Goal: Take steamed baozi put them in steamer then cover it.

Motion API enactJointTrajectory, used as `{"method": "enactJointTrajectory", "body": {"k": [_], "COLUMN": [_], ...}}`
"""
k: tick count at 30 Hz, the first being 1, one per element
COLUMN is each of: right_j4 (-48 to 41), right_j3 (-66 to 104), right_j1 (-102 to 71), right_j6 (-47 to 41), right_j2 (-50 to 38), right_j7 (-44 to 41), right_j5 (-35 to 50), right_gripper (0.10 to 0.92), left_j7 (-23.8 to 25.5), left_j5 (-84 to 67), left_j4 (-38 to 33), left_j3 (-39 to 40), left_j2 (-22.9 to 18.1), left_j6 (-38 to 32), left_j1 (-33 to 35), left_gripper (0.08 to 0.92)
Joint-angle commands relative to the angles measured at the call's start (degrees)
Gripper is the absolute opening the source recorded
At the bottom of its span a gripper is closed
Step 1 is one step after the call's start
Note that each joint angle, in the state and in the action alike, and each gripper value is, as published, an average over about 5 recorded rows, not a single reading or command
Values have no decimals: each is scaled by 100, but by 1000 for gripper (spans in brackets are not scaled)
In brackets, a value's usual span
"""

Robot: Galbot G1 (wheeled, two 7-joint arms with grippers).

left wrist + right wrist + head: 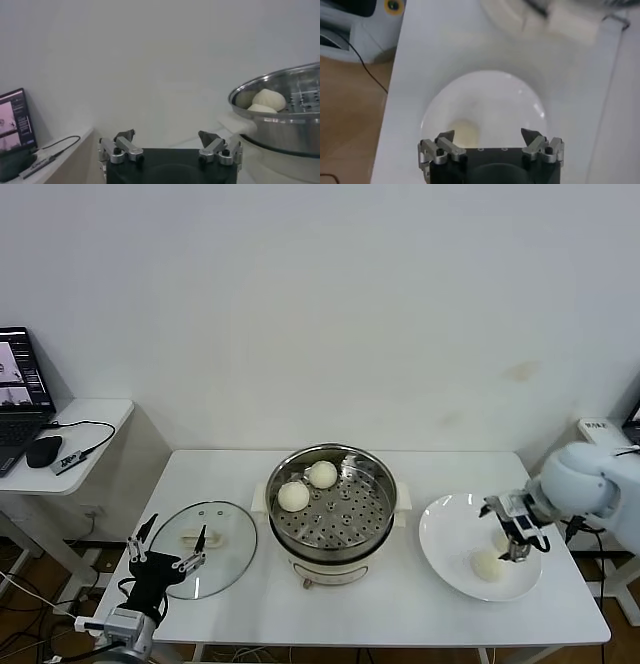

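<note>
The steel steamer (331,522) stands mid-table with two steamed baozi (293,496) (322,474) on its perforated tray; the left wrist view shows its rim (280,95) and both buns (268,98). One more baozi (487,565) lies on the white plate (450,559), and another (498,540) is half hidden by my right gripper (508,532). That gripper moves open, well above the plate (485,95), a bun (462,132) below one finger. The glass cover (215,559) lies flat to the left of the steamer. My left gripper (172,539) (166,136) waits open at the cover's outer edge, holding nothing.
A side table (90,419) on the far left carries a laptop (20,394), a mouse (45,450) and a cable. A white box (600,429) stands beyond the table's right end. Bare tabletop (350,614) runs along the front edge.
</note>
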Motion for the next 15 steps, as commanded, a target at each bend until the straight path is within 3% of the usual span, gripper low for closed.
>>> {"method": "enactJointTrajectory", "body": {"k": [1, 15], "right_j4": [-495, -1274], "right_j3": [2403, 3063], "right_j1": [-2949, -3622], "right_j6": [195, 289], "right_j2": [-279, 670], "right_j7": [180, 356], "right_j5": [-808, -1075], "right_gripper": [823, 823], "left_j7": [-3, -4], "left_j5": [24, 39], "left_j4": [16, 5], "left_j3": [-3, -162], "left_j2": [-6, -43], "left_j6": [-3, 1], "left_j1": [26, 121], "left_gripper": [823, 823]}}
